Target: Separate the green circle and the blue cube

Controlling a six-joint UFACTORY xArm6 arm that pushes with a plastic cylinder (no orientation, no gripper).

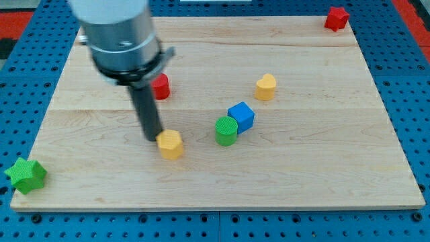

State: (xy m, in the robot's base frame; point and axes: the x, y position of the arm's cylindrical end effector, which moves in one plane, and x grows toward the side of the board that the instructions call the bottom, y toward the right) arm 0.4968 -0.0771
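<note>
Near the middle of the wooden worktop (322, 168), the green circle (226, 130) and the blue cube (241, 115) sit touching, the cube just to the right and slightly farther back. To their left lies a yellow block (170, 143), and the rod's tip (154, 138) rests just beside that block's left edge, well apart from the pair. The arm carries no gripper, so there is nothing to spread or pinch; it only pushes. A red block (160, 87) sits partly hidden behind the rod, a yellow heart-like block (266, 87) lies farther back on the right, a red star (336, 17) at the far right corner and a green star (26, 175) at the near left corner. To separate the pair cleanly, the tip should probably skirt the yellow block, meet one of the two off-centre at the seam, and push it toward open board.
</note>
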